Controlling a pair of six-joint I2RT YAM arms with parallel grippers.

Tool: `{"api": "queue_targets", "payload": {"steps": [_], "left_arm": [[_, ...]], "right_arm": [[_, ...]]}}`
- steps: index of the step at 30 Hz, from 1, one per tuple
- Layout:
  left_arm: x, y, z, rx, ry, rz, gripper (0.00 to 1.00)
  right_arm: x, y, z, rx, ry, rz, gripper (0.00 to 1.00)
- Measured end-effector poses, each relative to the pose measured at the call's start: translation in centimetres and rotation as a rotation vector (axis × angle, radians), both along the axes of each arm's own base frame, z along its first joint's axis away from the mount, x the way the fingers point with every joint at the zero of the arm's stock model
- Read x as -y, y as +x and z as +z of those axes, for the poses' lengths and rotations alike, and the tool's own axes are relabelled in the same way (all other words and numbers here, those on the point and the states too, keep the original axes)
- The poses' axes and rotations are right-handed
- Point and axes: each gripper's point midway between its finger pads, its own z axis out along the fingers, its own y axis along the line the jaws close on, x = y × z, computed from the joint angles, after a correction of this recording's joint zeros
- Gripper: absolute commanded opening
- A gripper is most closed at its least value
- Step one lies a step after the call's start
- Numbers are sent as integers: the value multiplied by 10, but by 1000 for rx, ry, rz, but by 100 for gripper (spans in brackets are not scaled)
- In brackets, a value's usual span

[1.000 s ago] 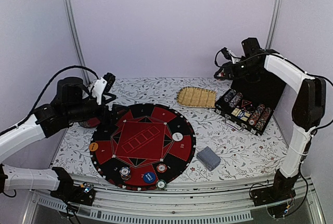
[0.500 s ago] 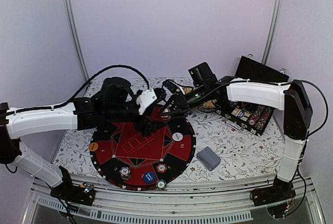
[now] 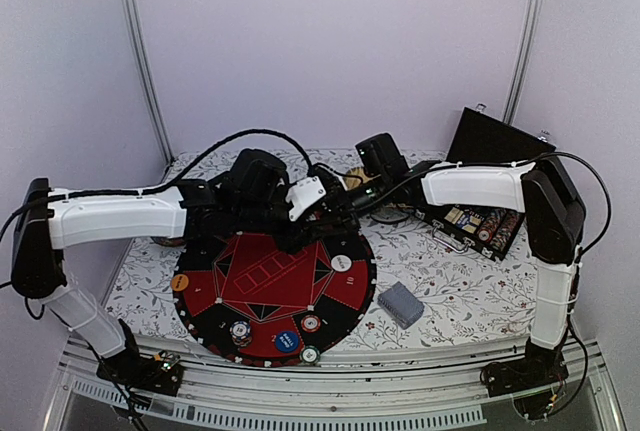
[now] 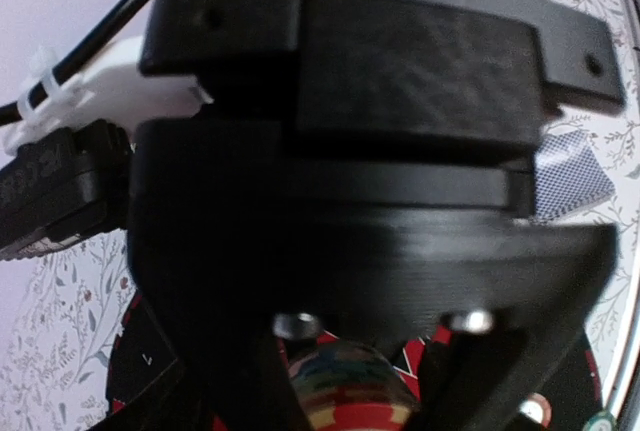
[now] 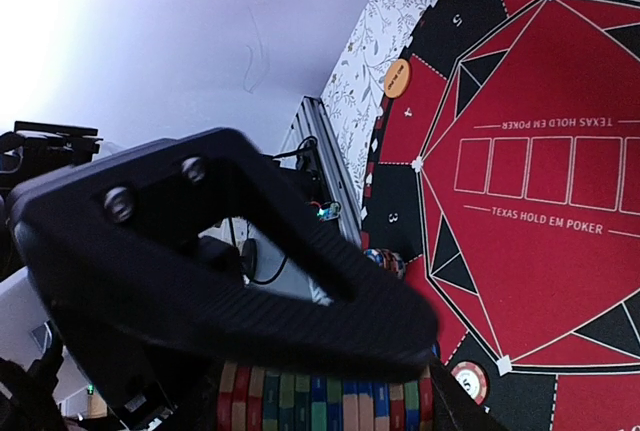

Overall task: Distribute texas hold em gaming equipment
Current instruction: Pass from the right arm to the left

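- Two grippers are nose to nose above the far edge of the mat (image 3: 265,271), so the obvious worry is a fumbled hand-off. The right gripper (image 3: 338,206) is pinching a chip stack (image 5: 320,403), and the left gripper (image 4: 350,391) has its fingers either side of what looks like the same stack.
- Can't tell if the left fingers are actually squeezing the chips or just straddling them. If the right one lets go before the left has a proper bite, I'd bet the stack bursts apart.
- Any twist or tug between the two arms while both are on it could also pop chips out of the middle.
- Whatever drops lands on the far part of the mat, but round chips roll. They could run into the loose chips (image 3: 287,341) at the near edge or go off the table.
- The wrists are packed really tight. From the left wrist camera the right gripper blocks almost everything, so a knock looks likely if either swings away carelessly.
- Other stuff:
  - The card deck (image 3: 400,303) lies off the mat to the near right, well apart from the action.
  - The open chip case (image 3: 470,219) is at the far right with more chips racked in it.
  - An orange button (image 3: 180,282) sits on the mat's left rim.
- The left arm's cable (image 3: 250,134) loops high over its wrist, which is a possible snag.
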Motion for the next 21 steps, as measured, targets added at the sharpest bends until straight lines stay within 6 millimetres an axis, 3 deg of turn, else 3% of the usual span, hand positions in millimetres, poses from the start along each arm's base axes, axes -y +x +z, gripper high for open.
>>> {"api": "queue_targets", "payload": {"steps": [8, 14, 16, 21], "left_arm": [[-4, -3, -11, -59, 31, -32, 60], [-2, -8, -12, -65, 35, -86, 21], [-1, -9, -12, -68, 32, -94, 2], [-2, -10, -13, -75, 25, -100, 0]], "right_arm": [[-3, -6, 2, -2, 8, 20, 2], [-4, -7, 4, -27, 7, 17, 2], [-4, -7, 3, -35, 5, 16, 2], [-5, -8, 2, -45, 2, 16, 2]]}}
